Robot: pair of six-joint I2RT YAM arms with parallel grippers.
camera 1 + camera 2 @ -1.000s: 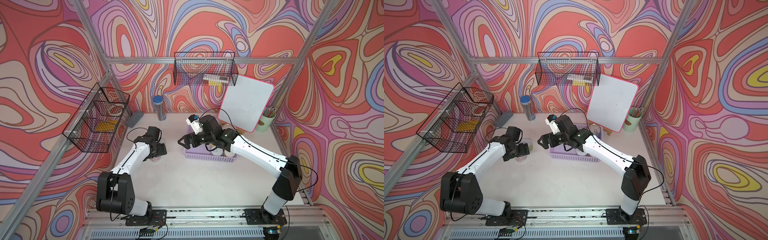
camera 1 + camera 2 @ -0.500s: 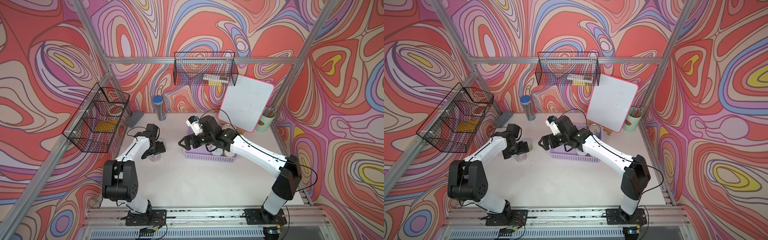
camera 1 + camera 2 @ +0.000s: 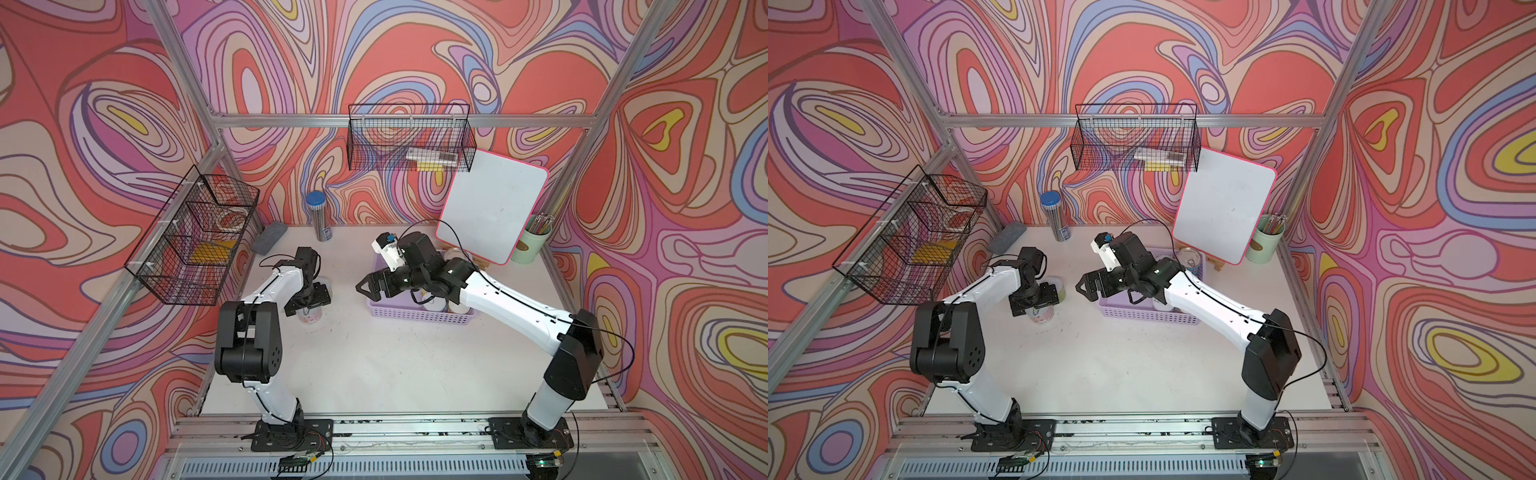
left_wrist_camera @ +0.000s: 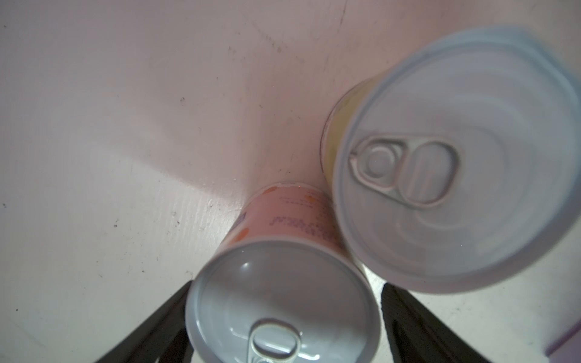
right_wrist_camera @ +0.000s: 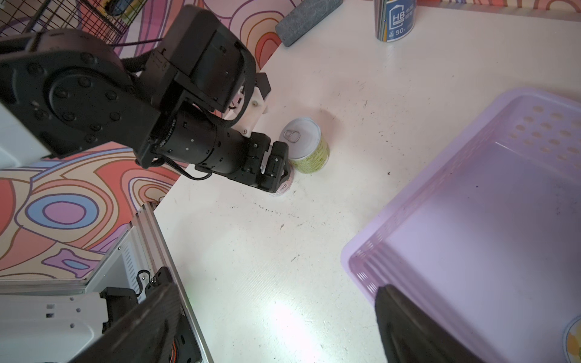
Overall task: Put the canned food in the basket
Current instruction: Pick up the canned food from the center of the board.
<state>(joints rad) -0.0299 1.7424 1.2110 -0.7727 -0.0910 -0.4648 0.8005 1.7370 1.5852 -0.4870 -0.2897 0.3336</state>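
2 short cylinders, the pink-labelled tin (image 3: 1041, 318) and the yellow-green tin (image 4: 456, 157), silvery pull-tab lids up, stand side by side on the scuffed white table (image 3: 395, 365) near the lavender perforated plastic basket (image 3: 415, 318). Since 1 second ago the left gripper (image 4: 286, 284) has lowered around the pink-labelled tin; whether its black fingers (image 4: 151, 330) clamp it, I cannot tell. The right gripper (image 3: 368, 289) stays spread wide.

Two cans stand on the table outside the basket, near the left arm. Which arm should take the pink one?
Left. The left hand straddles the pink can, with its jaws on either side; I can't tell whether it grips the can yet. The right hand hangs open at the end of the basket, apart from that can.
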